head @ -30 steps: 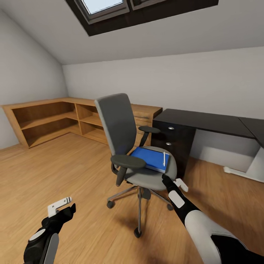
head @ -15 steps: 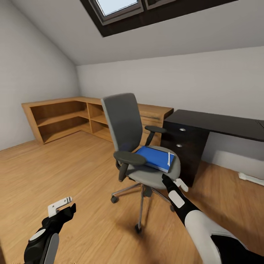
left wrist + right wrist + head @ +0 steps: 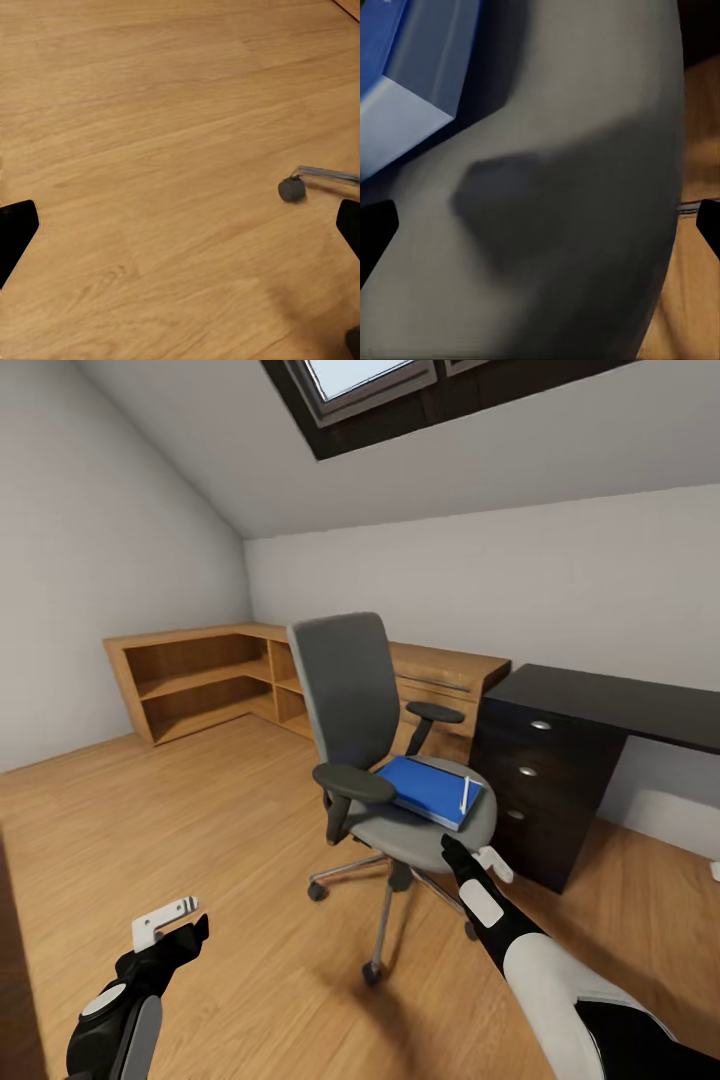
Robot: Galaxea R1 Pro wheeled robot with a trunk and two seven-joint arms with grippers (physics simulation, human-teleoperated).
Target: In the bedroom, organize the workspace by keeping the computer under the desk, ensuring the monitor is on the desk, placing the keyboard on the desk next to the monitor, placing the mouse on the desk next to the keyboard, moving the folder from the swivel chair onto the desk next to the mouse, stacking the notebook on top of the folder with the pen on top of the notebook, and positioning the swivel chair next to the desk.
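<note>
Floorboards [image 3: 180, 830], light wood, take up most of my head view, with grey walls and a sloped ceiling carrying a skylight [image 3: 370, 380] above. Low light-wood cabinets [image 3: 200, 680] run along the far corner. To their right I see the desk [image 3: 620, 700], black-topped, its drawer unit [image 3: 535, 780] showing round silver knobs; the rest of it is cut off by the frame edge.

Between me and the desk stands the swivel chair [image 3: 350, 690], grey back toward the cabinets, black armrests, chrome star base on castors. The folder [image 3: 425, 788], bright blue, lies flat on the seat, and a thin pale stick I take for the pen [image 3: 465, 793] rests on it near its right edge. I cannot make out a notebook under the pen.

My right gripper [image 3: 470, 853] sits at the seat's front edge, jaws apart; in the right wrist view the grey seat [image 3: 577, 187] is very close, a blue folder corner [image 3: 405, 97] to one side. I cannot tell whether the fingers touch the seat.

My left gripper [image 3: 170, 920] hangs low over bare floor, well apart from the chair, fingers spread with nothing between them. The left wrist view catches one castor [image 3: 291, 188] on a chrome leg.
</note>
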